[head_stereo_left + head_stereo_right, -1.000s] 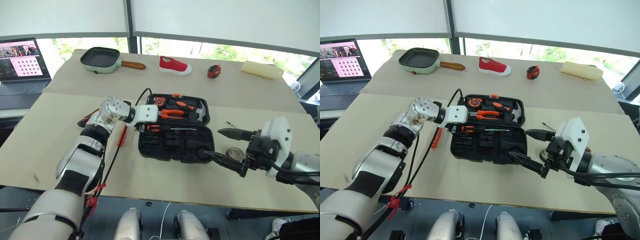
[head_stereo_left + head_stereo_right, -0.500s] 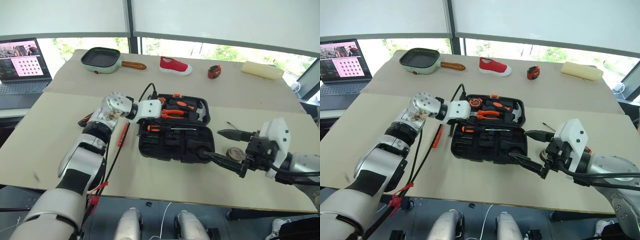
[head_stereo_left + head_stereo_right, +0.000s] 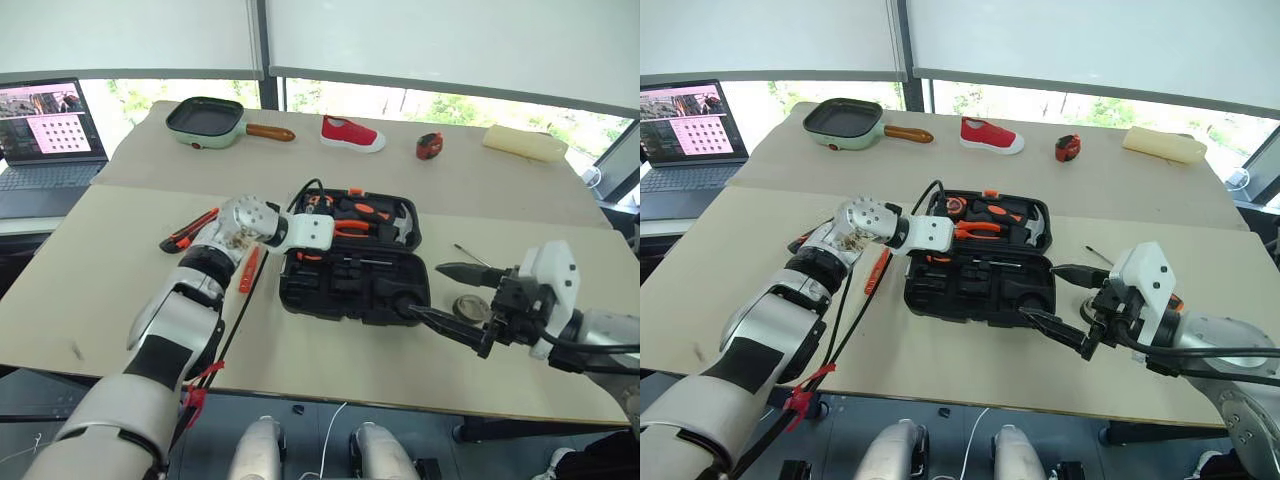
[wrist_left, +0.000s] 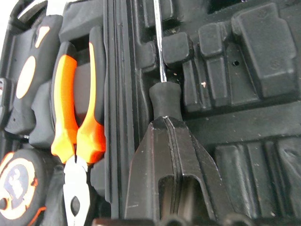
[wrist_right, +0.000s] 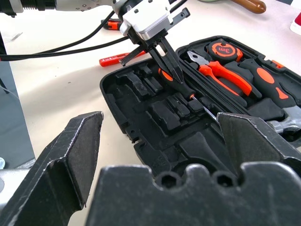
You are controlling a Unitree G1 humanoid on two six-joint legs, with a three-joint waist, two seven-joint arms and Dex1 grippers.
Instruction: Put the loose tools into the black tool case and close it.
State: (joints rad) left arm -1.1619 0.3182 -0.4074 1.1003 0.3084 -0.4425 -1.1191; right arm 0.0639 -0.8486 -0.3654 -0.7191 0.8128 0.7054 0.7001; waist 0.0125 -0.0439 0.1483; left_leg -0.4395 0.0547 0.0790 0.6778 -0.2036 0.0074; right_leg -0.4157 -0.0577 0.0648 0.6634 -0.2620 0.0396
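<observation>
Black plastic forms the tool case (image 3: pixel 352 255), which lies open near the middle of the desk (image 3: pixel 120 290), its hinged halves flat. The far half holds orange-handled pliers (image 4: pixel 77 122), a tape measure (image 5: pixel 221 48) and a hammer (image 3: pixel 400 225) in moulded slots.

The left end effector (image 5: pixel 164 54) reaches over the left end of the case with its fingers together. They point down at the handle of a screwdriver (image 5: pixel 181 84) that lies in a slot of the near half, shaft directed to the right. In the left wrist view the fingertips (image 4: pixel 164 141) sit over the middle of the black handle; whether they clamp it or only touch it cannot be told.

The right end effector (image 3: pixel 440 295) hangs at the near right corner of the case, fingers wide apart, holding nothing.

On the desk left of the case:
- a slim orange tester screwdriver (image 3: pixel 248 270), just beside the case;
- an orange-and-black utility knife (image 3: pixel 188 230), farther left.

Right of the case:
- a dark grey tape roll (image 3: pixel 467 306), partly behind the right end effector;
- a thin dark-shafted tool (image 3: pixel 468 253), beyond it.

Along the far edge stand a green pan (image 3: pixel 205 120), a red shoe (image 3: pixel 352 133) and a small red-and-black object (image 3: pixel 429 146). A laptop (image 3: pixel 45 130) sits far left.
</observation>
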